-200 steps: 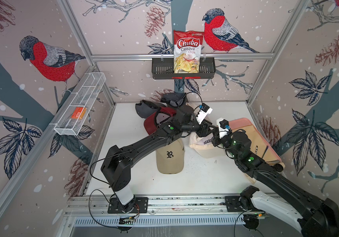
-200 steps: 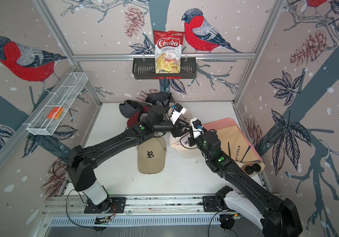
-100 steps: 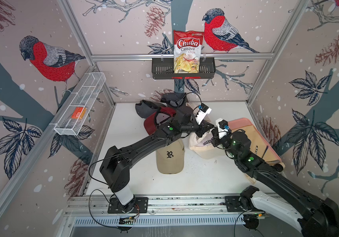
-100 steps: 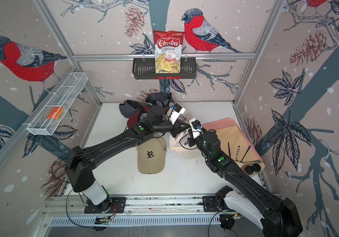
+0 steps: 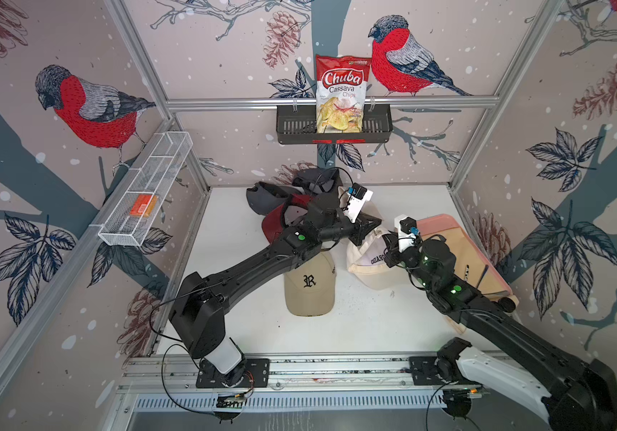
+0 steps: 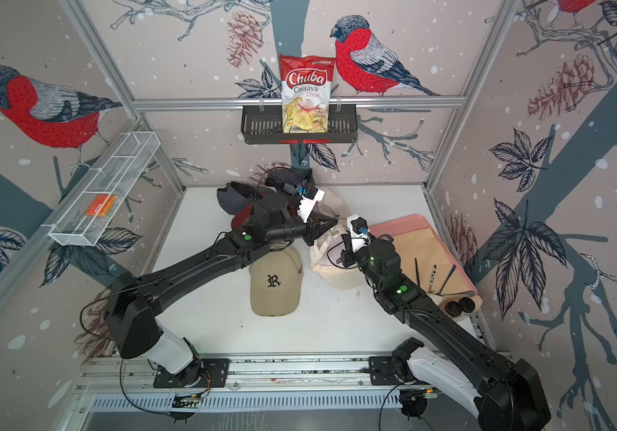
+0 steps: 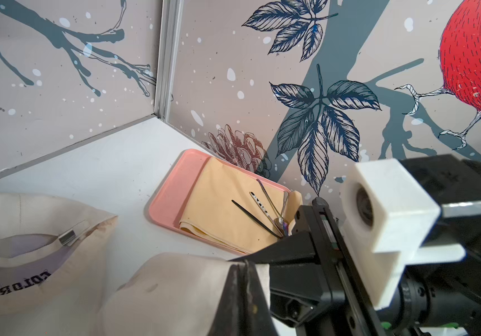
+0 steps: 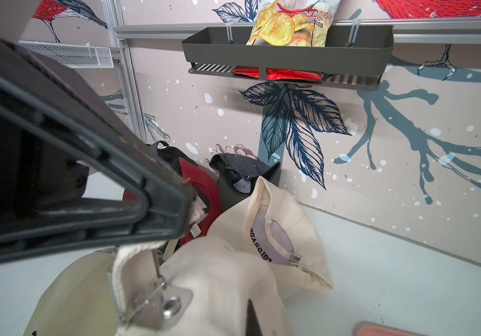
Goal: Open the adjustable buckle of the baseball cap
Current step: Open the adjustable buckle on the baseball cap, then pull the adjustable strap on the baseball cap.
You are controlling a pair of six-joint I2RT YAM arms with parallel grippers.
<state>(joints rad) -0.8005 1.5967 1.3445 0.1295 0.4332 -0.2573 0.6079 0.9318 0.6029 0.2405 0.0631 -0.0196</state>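
Right hand (image 5: 391,254) clamped on cream cotton baseball cap (image 8: 222,285). Left hand (image 8: 188,214) narrow, grip unclear, at cream fabric strap (image 8: 123,270) near silver metal buckle (image 8: 169,305). A loose pinch could let the strap slip.

Matt weave on the cream cloth baseball cap (image 8: 222,279), bright polish on its flat metal slide buckle (image 8: 172,305), smooth satin pink plastic tray (image 7: 168,200) nearby, soft matt yellow cloth liner (image 7: 222,209) inside that tray.

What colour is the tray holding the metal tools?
The tray is pink, clearest in the left wrist view.
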